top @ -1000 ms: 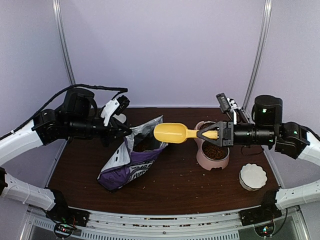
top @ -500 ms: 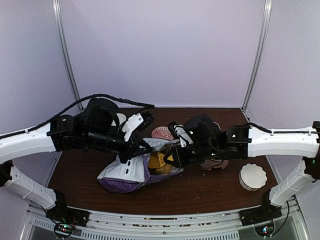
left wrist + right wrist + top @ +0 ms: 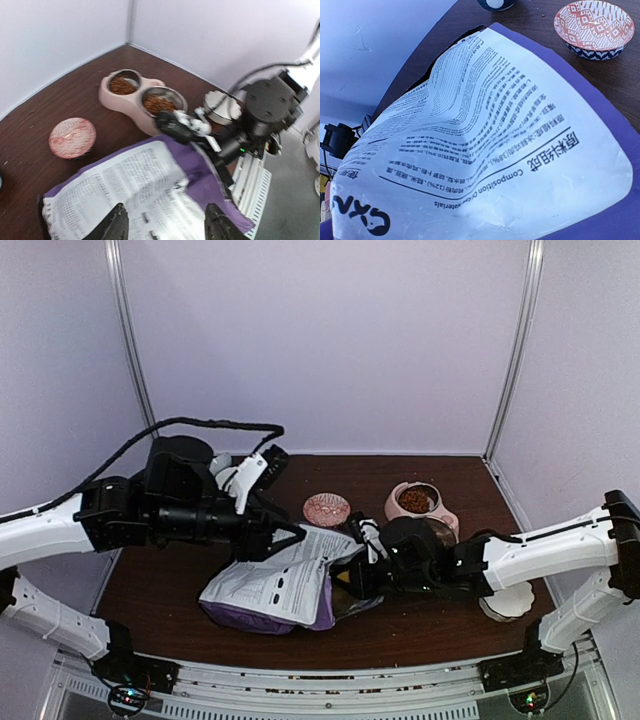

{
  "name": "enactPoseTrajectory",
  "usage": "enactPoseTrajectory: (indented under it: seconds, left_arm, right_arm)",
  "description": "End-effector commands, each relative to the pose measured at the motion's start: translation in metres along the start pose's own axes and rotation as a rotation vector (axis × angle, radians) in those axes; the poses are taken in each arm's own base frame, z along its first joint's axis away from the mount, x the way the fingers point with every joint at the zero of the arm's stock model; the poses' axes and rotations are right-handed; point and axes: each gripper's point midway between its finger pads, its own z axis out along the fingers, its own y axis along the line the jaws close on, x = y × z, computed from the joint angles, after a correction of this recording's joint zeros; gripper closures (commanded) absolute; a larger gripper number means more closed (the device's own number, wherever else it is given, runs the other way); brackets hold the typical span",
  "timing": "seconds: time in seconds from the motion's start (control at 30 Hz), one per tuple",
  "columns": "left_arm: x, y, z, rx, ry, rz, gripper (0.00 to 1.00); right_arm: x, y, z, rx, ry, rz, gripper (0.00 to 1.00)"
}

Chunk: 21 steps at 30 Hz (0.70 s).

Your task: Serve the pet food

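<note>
The pet food shows as brown kibble [image 3: 157,104] in both steel bowls of the pink feeder [image 3: 398,512], right of centre. The purple bag [image 3: 275,585] lies flat with its white printed side up. My left gripper [image 3: 167,225] hovers open well above that panel with nothing between its fingers; in the top view the left gripper [image 3: 290,537] is at the bag's upper edge. My right gripper [image 3: 350,580] reaches into the bag's right-hand mouth. Its fingertips and most of the yellow scoop it carried in are hidden by the bag [image 3: 485,140], which fills the right wrist view.
A red-patterned bowl [image 3: 327,508] stands behind the bag, also seen as the patterned bowl [image 3: 595,27]. A white scalloped dish [image 3: 505,602] sits at the right, partly under my right arm. Walls close in the table at the back and sides.
My left gripper has opened and let go of the bag's edge, and the bag has flopped flat. My right arm has pushed the scoop from over the feeder into the bag's mouth.
</note>
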Motion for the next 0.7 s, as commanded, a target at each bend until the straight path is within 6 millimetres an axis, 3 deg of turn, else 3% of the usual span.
enactPoseTrajectory:
  seconds: [0.0,0.1,0.2,0.33,0.5,0.57,0.67]
  left_arm:
    - [0.022,0.096,-0.03,-0.316,-0.042,-0.217,0.41]
    - [0.067,0.144,-0.037,-0.428,0.017,-0.372,0.38]
    - [0.112,0.17,-0.04,-0.518,0.083,-0.474,0.37]
    - [0.16,0.182,-0.036,-0.552,0.156,-0.551,0.34]
    - [0.192,0.185,-0.023,-0.525,0.209,-0.609,0.33]
    - [0.203,0.189,-0.022,-0.552,0.24,-0.615,0.36]
    - [0.216,0.194,-0.017,-0.562,0.259,-0.622,0.48]
  right_arm:
    - [-0.018,0.008,-0.002,-0.042,-0.105,0.014,0.89]
    - [-0.014,0.006,0.005,-0.035,-0.09,0.011,0.89]
    - [-0.007,0.004,0.014,-0.016,-0.046,-0.005,0.89]
    - [0.004,0.005,0.019,-0.021,0.012,-0.023,0.89]
    - [0.019,0.005,0.021,-0.038,0.08,-0.033,0.89]
    - [0.025,0.008,0.023,-0.058,0.109,-0.03,0.89]
    - [0.033,0.014,0.027,-0.08,0.155,-0.039,0.89]
